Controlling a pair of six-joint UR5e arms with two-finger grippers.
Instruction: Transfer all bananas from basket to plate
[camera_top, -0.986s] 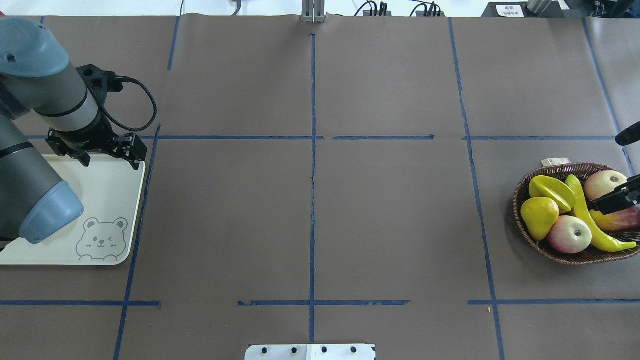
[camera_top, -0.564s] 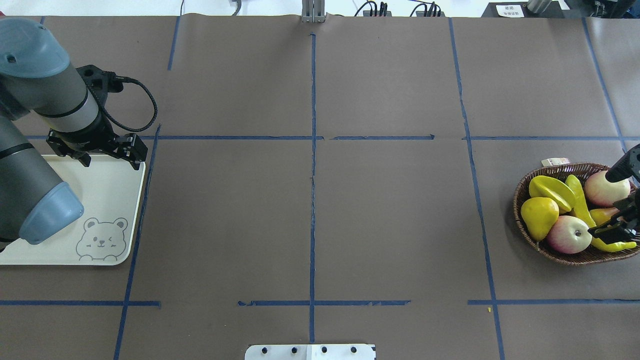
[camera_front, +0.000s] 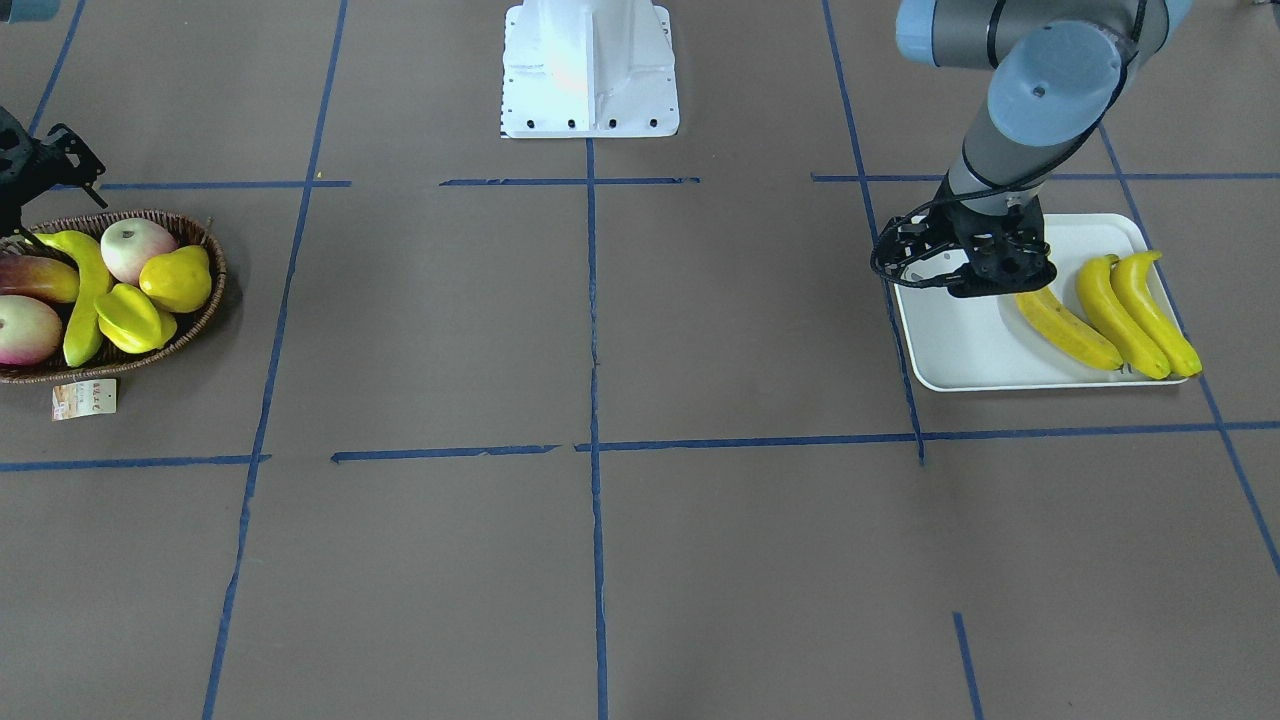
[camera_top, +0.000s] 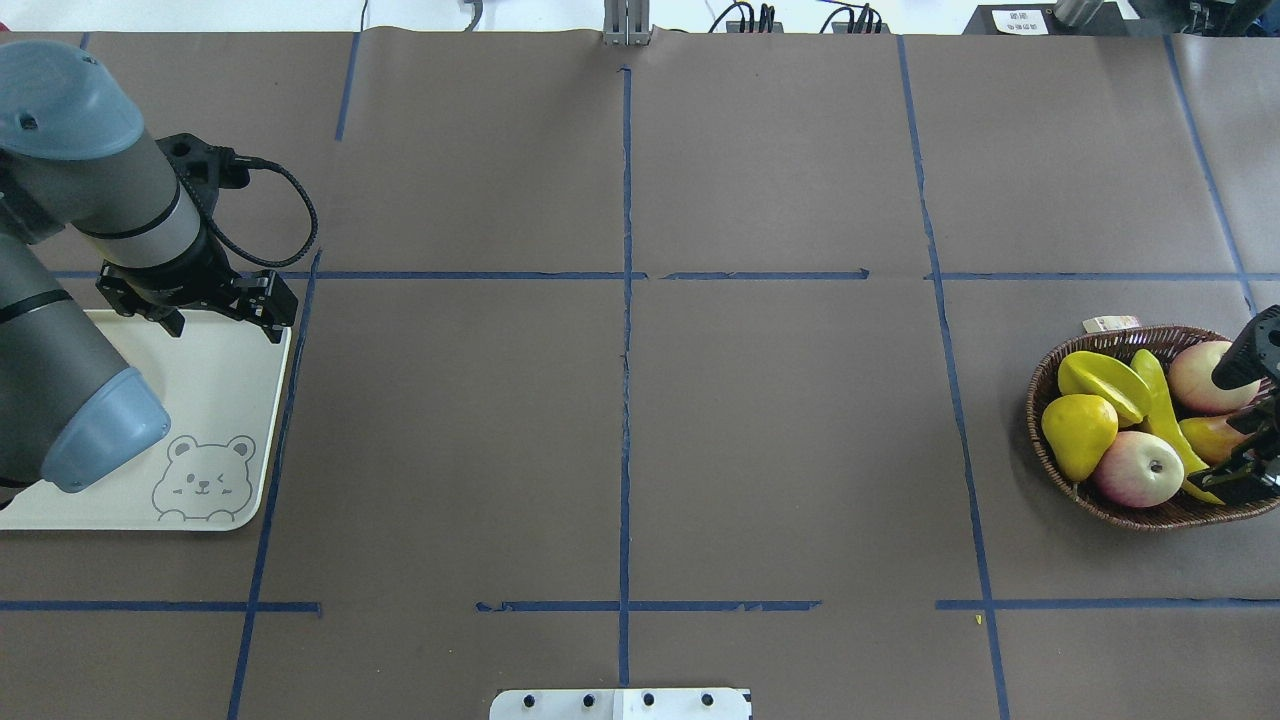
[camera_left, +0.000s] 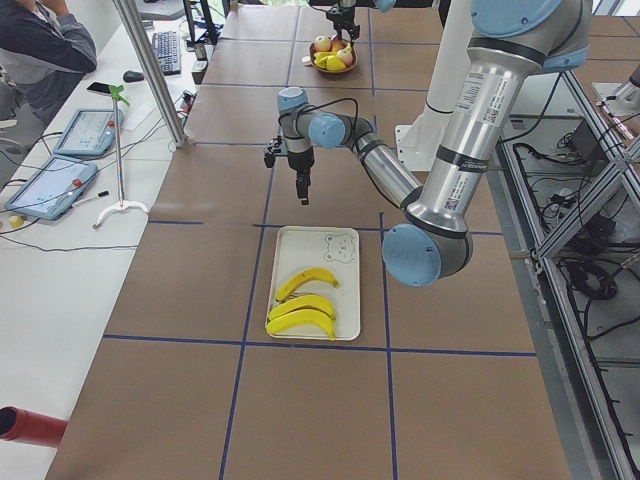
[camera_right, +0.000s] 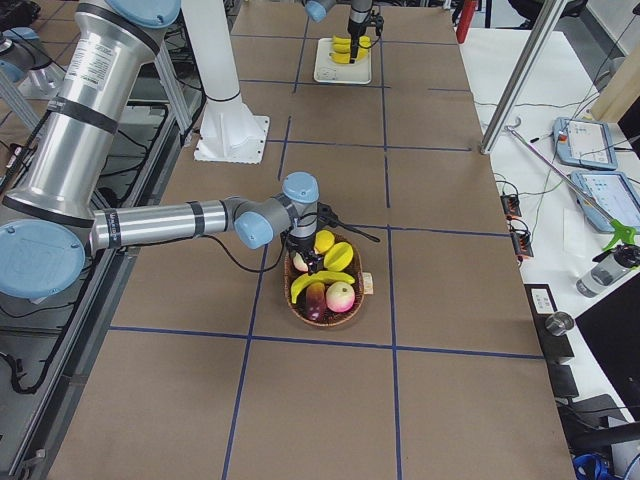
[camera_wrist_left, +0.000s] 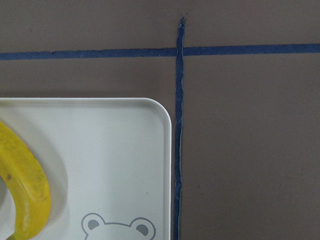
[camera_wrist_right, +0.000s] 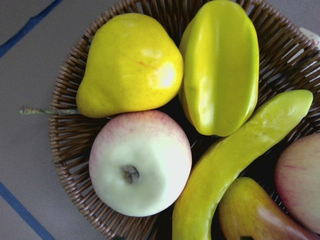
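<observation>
Three bananas (camera_front: 1115, 310) lie side by side on the bear-face plate (camera_front: 960, 340), which sits well apart from the wicker basket (camera_top: 1150, 517), at the other end of the bench. One banana (camera_top: 1163, 415) is left in the basket, lying lengthwise through its middle with a starfruit (camera_top: 1100, 385), a yellow pear (camera_top: 1078, 432) and an apple (camera_top: 1138, 468) on the side toward the plate, and a second apple and a reddish mango-like fruit on the side away from it. So I'd say the fourth and last pick is in hand. The right pincer (camera_top: 1248, 462) hangs over the basket's end nearest the robot, right at that banana's tip; it is still spread, not clamped on anything. The left pincer (camera_top: 218, 318) hovers far from the basket, above the plate's edge, fingers spread and empty. Next the right arm needs a firm grip across the banana without nudging the neighbouring fruit, then a clean lift out of the basket.
</observation>
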